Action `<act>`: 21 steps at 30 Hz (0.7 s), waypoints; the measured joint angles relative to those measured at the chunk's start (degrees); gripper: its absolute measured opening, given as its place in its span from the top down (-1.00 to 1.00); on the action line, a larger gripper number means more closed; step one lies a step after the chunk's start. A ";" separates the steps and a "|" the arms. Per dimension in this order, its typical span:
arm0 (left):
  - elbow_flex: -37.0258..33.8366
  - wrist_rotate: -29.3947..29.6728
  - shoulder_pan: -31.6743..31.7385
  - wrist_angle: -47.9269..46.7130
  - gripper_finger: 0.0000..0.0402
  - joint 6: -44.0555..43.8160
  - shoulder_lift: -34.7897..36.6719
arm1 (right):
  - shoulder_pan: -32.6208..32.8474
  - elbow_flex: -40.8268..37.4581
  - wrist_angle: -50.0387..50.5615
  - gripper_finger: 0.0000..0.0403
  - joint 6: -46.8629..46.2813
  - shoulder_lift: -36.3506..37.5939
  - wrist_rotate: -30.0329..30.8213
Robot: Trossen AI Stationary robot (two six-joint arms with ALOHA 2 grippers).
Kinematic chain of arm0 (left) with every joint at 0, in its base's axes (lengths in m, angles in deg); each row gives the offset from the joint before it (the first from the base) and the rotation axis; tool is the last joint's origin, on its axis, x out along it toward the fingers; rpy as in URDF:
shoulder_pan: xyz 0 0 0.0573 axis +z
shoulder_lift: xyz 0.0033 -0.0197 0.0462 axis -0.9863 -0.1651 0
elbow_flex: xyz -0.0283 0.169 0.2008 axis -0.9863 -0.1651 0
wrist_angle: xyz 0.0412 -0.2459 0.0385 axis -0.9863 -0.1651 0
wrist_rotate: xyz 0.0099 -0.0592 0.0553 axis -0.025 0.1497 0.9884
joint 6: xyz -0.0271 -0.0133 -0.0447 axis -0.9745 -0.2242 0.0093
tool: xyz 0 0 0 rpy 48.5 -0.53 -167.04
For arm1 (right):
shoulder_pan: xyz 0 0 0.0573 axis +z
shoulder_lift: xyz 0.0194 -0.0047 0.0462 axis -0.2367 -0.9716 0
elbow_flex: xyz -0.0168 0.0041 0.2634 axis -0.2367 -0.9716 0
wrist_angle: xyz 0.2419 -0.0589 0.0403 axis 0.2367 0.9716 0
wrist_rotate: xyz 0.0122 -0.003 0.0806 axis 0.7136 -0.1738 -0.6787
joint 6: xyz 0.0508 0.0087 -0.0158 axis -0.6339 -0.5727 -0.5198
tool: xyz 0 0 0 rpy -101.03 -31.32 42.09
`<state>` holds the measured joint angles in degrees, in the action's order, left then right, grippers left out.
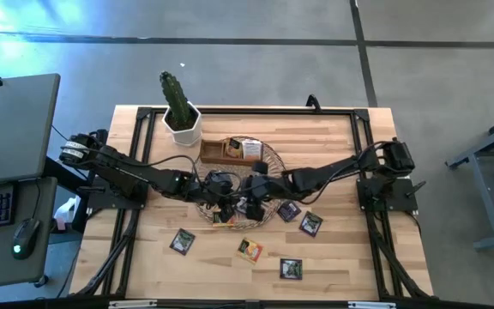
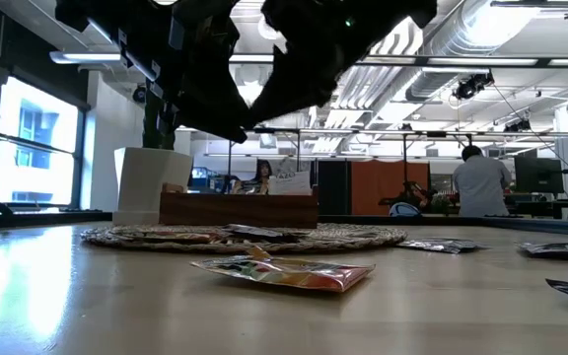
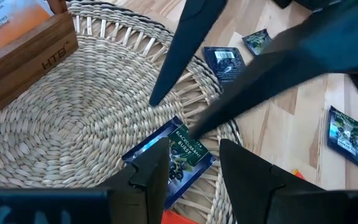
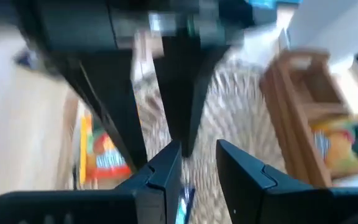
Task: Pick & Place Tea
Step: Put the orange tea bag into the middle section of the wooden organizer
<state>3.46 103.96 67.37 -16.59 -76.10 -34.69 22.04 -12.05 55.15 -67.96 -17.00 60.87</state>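
Two grippers, left gripper and right gripper, are seen with fingers apart, poised over a blackcurrant tea sachet on the wicker mat.

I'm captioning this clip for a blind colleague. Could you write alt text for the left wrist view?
The left gripper, fingers open, hangs over a dark blackcurrant tea sachet lying at the edge of a round wicker mat. The right gripper's dark fingers point down at the same sachet; a wooden box sits on the mat, and more sachets lie on the table.
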 joint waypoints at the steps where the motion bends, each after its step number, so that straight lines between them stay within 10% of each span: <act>1: 0.00 0.00 0.00 0.00 0.30 0.00 0.00 | 0.06 -0.08 -1.07 0.51 0.23 0.04 0.04; 21: 0.00 -4.17 0.02 -1.56 0.30 10.16 0.00 | 2.44 -0.15 1.80 0.51 -0.21 0.09 -3.36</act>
<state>3.46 99.79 67.39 -18.15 -65.94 -34.69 24.48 -12.20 56.95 -68.17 -16.91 57.51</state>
